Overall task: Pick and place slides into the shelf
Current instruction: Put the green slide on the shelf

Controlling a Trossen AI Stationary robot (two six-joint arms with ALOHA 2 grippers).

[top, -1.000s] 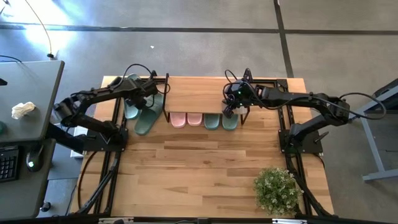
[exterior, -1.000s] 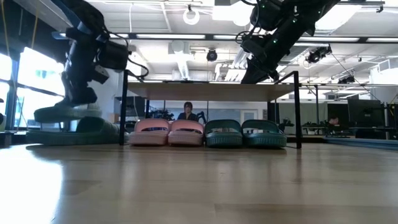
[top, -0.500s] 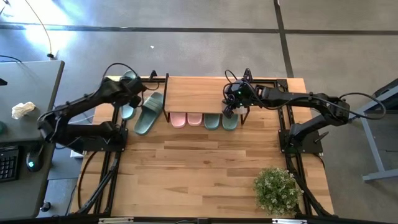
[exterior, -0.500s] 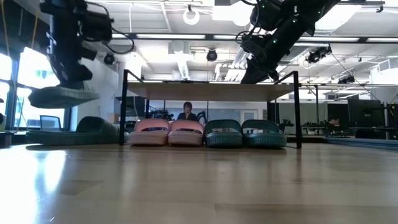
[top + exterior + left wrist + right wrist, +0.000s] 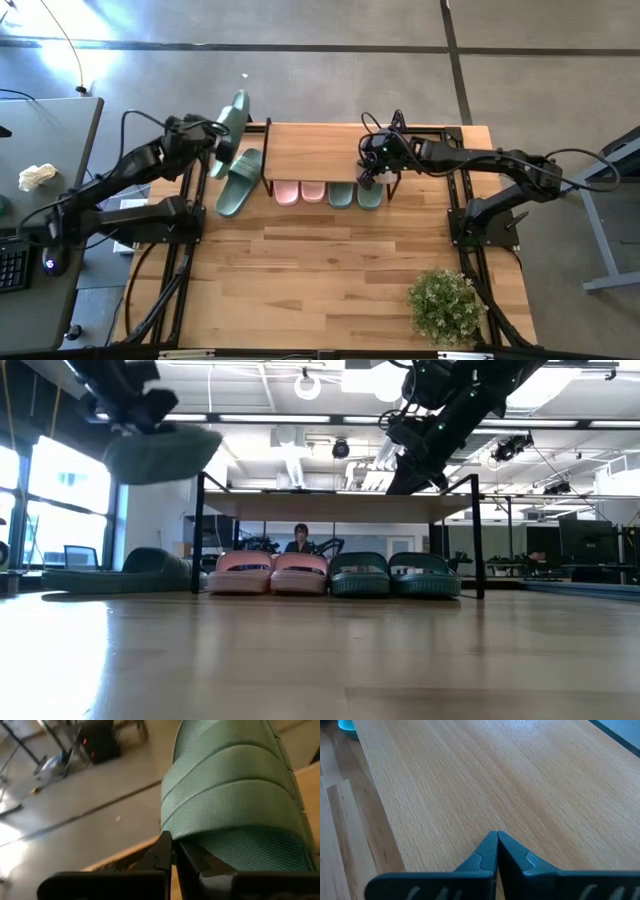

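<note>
Left gripper (image 5: pixel 215 133): I am holding it up in the air off the shelf's 9 o'clock end; its fingers (image 5: pixel 165 851) are pinched tight on the edge of a sage-green slide.
Lifted slide (image 5: pixel 232 122): I am seeing it hanging clear of the bench, tilted, strap toward the wrist camera; in the low view (image 5: pixel 160 452) it is floating above the height of the shelf top.
Second green slide (image 5: pixel 238 182): it is lying flat on the bench just beside the shelf's 9 o'clock leg, outside the rack.
Shelf (image 5: pixel 320 150): it is standing at the 12 o'clock edge of the bench, plank top bare in the overhead view.
Pink slides (image 5: pixel 270 573): the pair is sitting side by side on the lower tier, toward the 9 o'clock half.
Green pair in the shelf (image 5: pixel 395 574): it is sitting next to the pink ones, filling the 3 o'clock half, toes pointing to 12 o'clock.
Right gripper (image 5: pixel 368 172): I am keeping it over the shelf's 3 o'clock part, fingers (image 5: pixel 496 851) pressed together with nothing between them, light wood right below.
Plant (image 5: pixel 444 304): it is standing near the bench's 5 o'clock corner, well apart from the shelf.
Person (image 5: pixel 301 540): someone is sitting in the room behind, seen through the shelf.
</note>
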